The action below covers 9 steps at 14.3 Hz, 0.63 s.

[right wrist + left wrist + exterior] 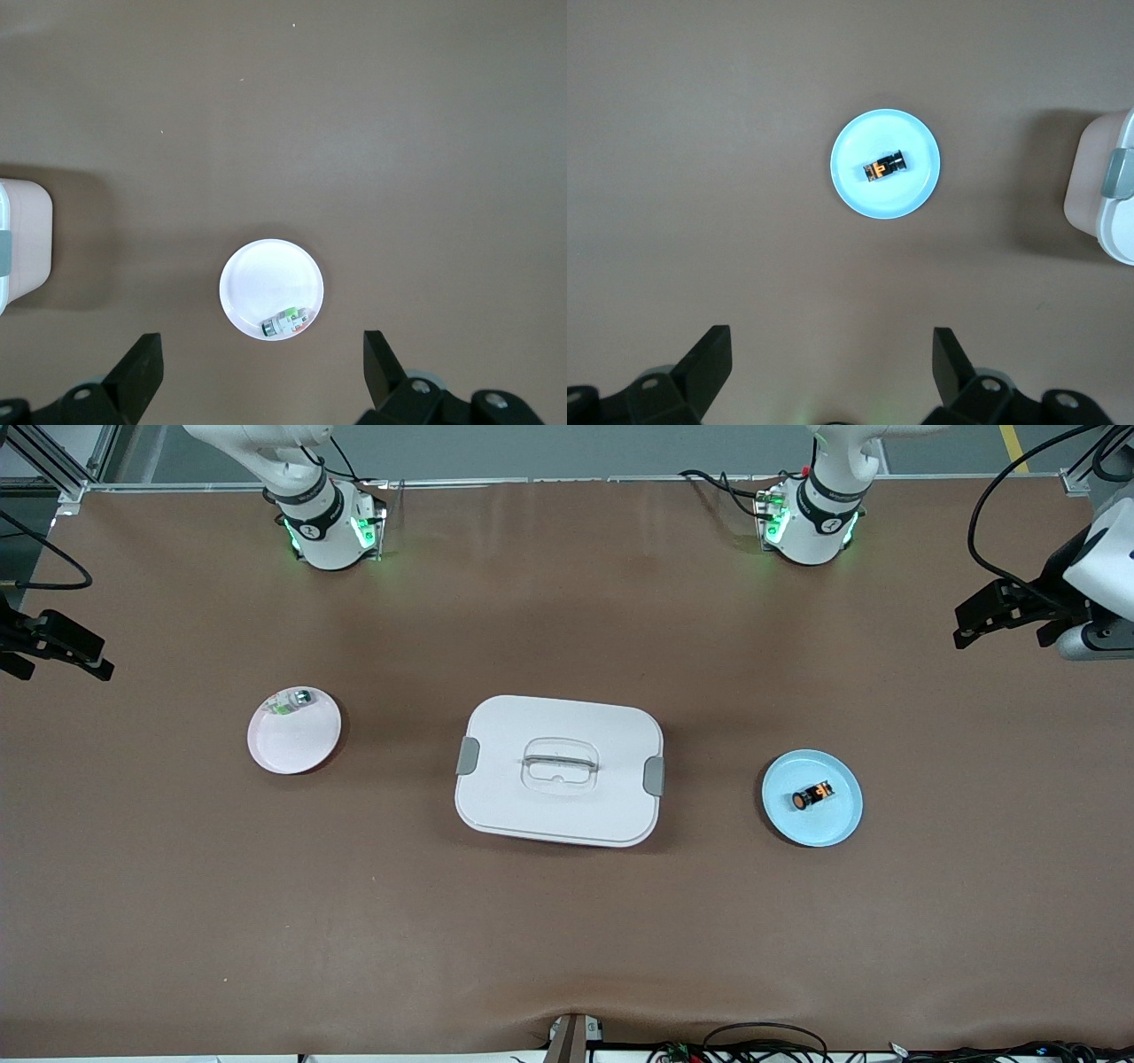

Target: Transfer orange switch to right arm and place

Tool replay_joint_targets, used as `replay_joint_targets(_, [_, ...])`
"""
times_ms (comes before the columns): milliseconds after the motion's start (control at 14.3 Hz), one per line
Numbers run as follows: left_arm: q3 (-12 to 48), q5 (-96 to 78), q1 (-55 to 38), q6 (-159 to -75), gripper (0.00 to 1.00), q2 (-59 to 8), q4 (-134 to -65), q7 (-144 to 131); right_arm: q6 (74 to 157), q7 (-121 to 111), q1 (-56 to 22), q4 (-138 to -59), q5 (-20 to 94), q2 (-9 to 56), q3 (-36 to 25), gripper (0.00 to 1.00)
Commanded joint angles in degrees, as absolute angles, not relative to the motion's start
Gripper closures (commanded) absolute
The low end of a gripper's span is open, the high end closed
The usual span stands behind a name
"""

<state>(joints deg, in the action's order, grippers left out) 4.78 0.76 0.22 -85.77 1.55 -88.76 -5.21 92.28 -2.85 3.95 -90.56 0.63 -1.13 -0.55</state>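
The orange switch (812, 795) is seen lying on its side on a blue plate (837, 828), toward the left arm's end of the table. The left gripper (992, 618) and right gripper (66, 654) are held high at the table's ends, both spread wide & empty. Risk, as judged: the tiny cylinder may be rolled or nudged off-centre if approached misaligned, so the pinch or handover is missed.

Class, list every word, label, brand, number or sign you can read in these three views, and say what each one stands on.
No text can be read anywhere.
Right arm's base: a small dark round mark, too small to read.
Left arm's base: the same kind of mark, unreadable.
Orange switch, blue plate, white plate, lidded white box: no lettering visible.
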Motion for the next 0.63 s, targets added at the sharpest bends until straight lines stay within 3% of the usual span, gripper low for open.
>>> replay_joint_targets(0, [4.9, 1.7, 1.1, -84.5, 0.0, 2.1, -88.2, -4.8, 91.5, -3.2, 3.9, -89.7, 0.2, -1.0, -0.4, 0.0])
replay_joint_targets(561, [4.9, 1.7, 1.0, -84.3, 0.0, 0.0, -87.0, -5.1, 91.5, -3.2, 3.9, -89.7, 0.2, -0.9, -0.4, 0.0])
